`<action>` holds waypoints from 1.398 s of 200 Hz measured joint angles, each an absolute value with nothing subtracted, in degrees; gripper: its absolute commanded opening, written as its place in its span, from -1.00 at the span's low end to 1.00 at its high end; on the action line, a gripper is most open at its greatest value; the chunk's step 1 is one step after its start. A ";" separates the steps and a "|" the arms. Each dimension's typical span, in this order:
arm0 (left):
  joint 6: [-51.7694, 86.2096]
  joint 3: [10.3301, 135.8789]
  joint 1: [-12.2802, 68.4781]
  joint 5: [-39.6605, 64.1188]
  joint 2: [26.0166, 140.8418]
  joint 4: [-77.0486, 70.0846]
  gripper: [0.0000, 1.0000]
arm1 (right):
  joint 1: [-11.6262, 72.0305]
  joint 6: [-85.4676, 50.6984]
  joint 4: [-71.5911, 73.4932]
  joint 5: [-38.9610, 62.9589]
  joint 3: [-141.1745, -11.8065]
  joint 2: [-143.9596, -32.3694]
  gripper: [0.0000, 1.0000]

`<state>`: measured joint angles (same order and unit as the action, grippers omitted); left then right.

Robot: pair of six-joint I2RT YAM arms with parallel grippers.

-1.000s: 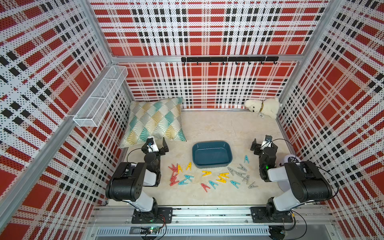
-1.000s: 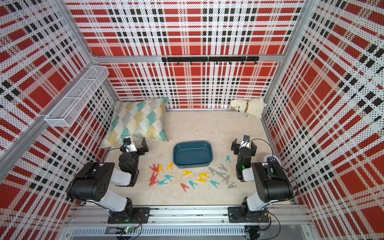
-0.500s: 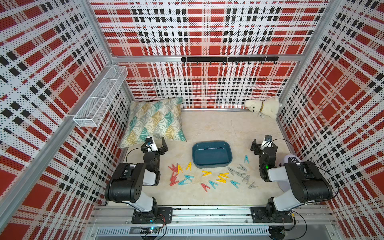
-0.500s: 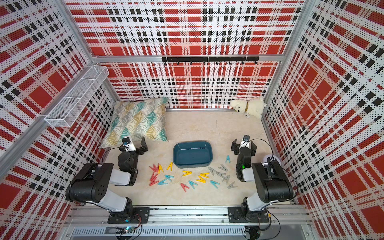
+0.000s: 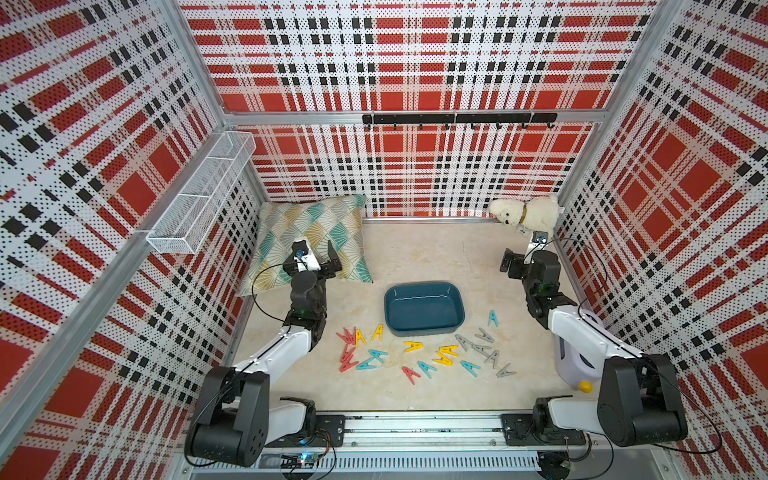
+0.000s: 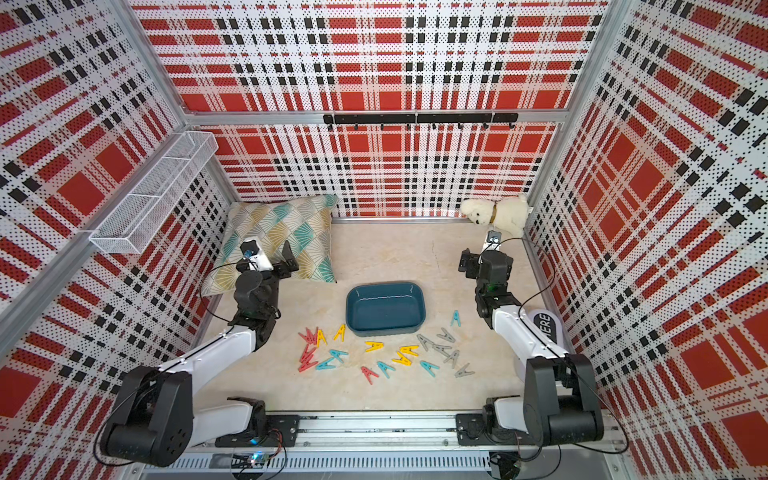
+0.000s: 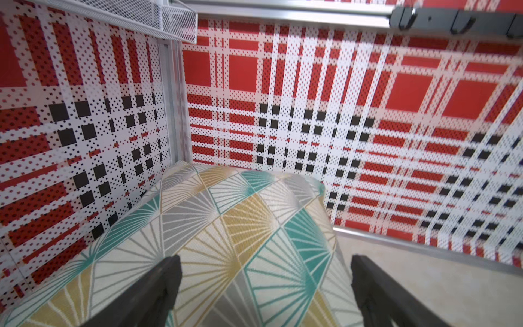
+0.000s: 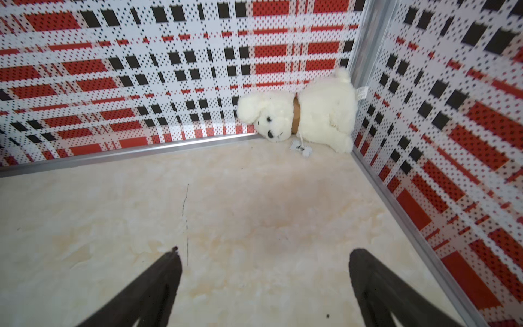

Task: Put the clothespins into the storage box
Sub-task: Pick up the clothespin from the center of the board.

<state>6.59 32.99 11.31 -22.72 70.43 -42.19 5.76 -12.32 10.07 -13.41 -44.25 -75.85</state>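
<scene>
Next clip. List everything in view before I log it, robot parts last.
clothespins: about twenty, red, yellow, teal, grey; table, near side of box
box: one, dark teal, empty; table centre
pillow: one, teal-yellow-grey pattern; far left corner
plush dog: one, white; far right corner
wire basket: one, white; left wall
hook rail: one, black; back wall
jug: one, pale, yellow cap; right edge, partly hidden
table: one, beige
left gripper: one, black, open, empty; above pillow
right gripper: one, black, open, empty; above bare table near plush dog
</scene>
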 measured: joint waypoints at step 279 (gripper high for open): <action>30.70 44.51 25.71 -44.66 68.86 4.60 0.98 | 12.82 -30.39 -23.29 -3.66 -39.90 -82.78 0.29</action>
